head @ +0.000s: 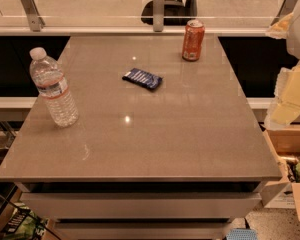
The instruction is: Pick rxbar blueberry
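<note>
Glossy tabletop point(180, 129); plastic gripper point(289, 98) at right

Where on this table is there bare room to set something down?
Bare: the near half of the table, in front of the water bottle and rxbar blueberry, and the gap between them. The orange can stands far right; the end effector is beyond the right edge.
</note>
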`<act>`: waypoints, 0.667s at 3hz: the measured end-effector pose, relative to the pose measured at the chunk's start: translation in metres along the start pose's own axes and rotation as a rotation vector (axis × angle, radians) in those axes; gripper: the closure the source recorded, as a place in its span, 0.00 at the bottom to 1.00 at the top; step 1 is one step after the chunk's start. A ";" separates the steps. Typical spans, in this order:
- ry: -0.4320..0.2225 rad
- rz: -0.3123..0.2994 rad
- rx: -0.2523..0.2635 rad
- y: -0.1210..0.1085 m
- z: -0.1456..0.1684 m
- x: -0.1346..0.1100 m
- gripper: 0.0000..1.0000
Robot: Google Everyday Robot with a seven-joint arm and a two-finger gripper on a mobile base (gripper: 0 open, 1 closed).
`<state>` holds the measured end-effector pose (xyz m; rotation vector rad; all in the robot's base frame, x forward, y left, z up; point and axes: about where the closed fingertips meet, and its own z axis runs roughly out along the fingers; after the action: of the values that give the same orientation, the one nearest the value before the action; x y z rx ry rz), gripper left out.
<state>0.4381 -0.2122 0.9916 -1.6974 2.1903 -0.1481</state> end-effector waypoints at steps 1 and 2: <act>-0.011 0.010 0.008 -0.005 -0.004 -0.001 0.00; -0.025 0.035 0.019 -0.021 -0.010 -0.005 0.00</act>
<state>0.4546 -0.2142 1.0083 -1.6413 2.1917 -0.1372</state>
